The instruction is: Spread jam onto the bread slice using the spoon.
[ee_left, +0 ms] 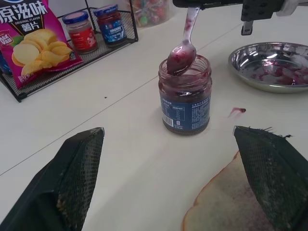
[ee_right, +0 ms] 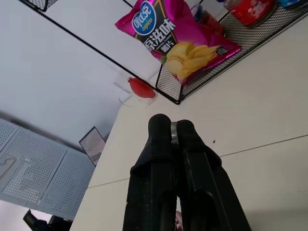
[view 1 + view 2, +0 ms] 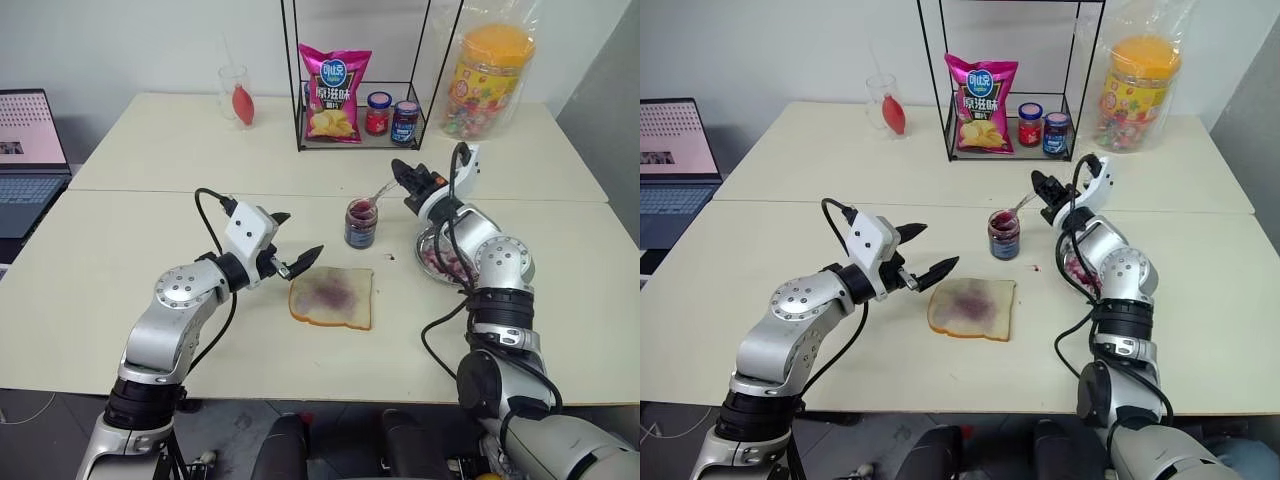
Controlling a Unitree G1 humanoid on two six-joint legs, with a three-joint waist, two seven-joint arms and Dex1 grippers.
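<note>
The right tool (image 3: 402, 176) is clamped on the spoon (image 1: 183, 46), whose bowl sits at the open jar (image 1: 185, 98) mouth, loaded with jam (image 1: 179, 58). This looks like the scooping step. Next, carry it to the bread (image 3: 332, 297) near the worktop's front edge. The left tool (image 3: 296, 243) hovers beside the bread, fingers apart.

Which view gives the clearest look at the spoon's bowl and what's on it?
The left wrist view: the spoon hangs bowl-down over the open jam jar, coated in dark jam. Both eye views show it small and slim at the jar's mouth. The right wrist view shows a sliver of handle between the shut fingers.
</note>
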